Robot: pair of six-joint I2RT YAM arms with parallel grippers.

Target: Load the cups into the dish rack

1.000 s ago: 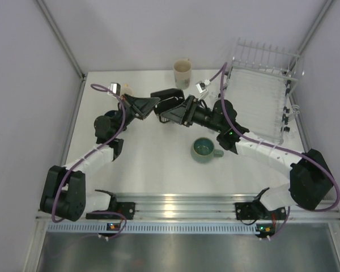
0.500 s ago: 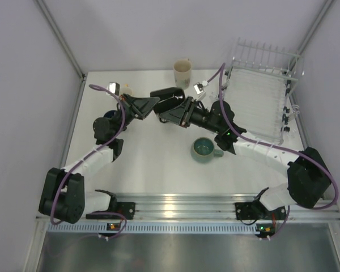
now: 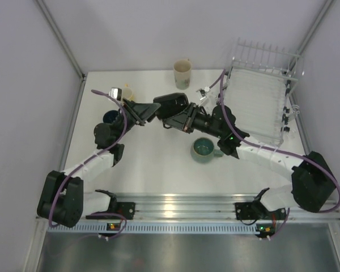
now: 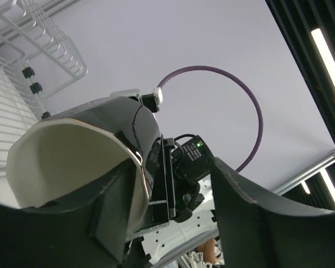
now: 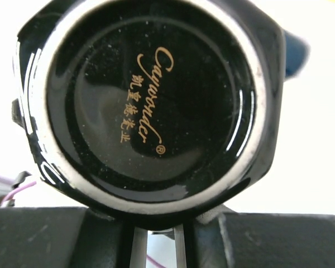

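A glossy black mug [image 3: 171, 103] with a cream-white inside hangs on its side above the middle of the white table [image 3: 153, 170], between the two arms. The right gripper [image 3: 180, 113] has hold of it. In the right wrist view its fingers are drawn almost together just under the mug's round base, with only a thin slit between them. Which part of the mug they pinch is hidden. Only that view shows the base, which fills the frame with gold script and small gold characters.

Only the left wrist view shows the other end, the pale open mouth. It faces the left gripper [image 3: 149, 109], whose fingers are spread wide and clasp nothing. One finger [image 4: 109, 215] overlaps the rim, and whether it touches cannot be told. Behind the mug in that view, a purple cable [image 4: 206, 68] loops against the wall.

From overhead, four more mugs stand around the held one:
- A round teal-green mug [image 3: 203, 150] stands upright at 5 o'clock, near the right forearm.
- A tall cream mug [image 3: 182, 72] stands at 12 o'clock by the far edge.
- A dark blue mug [image 3: 110, 117] sits at 9 o'clock, partly behind the left arm.
- A pale yellow mug sits partly behind the left gripper.

The silver-white wire dish rack [image 3: 255, 105], with its upright tines, fills the corner at 2 o'clock, apart from the held mug.
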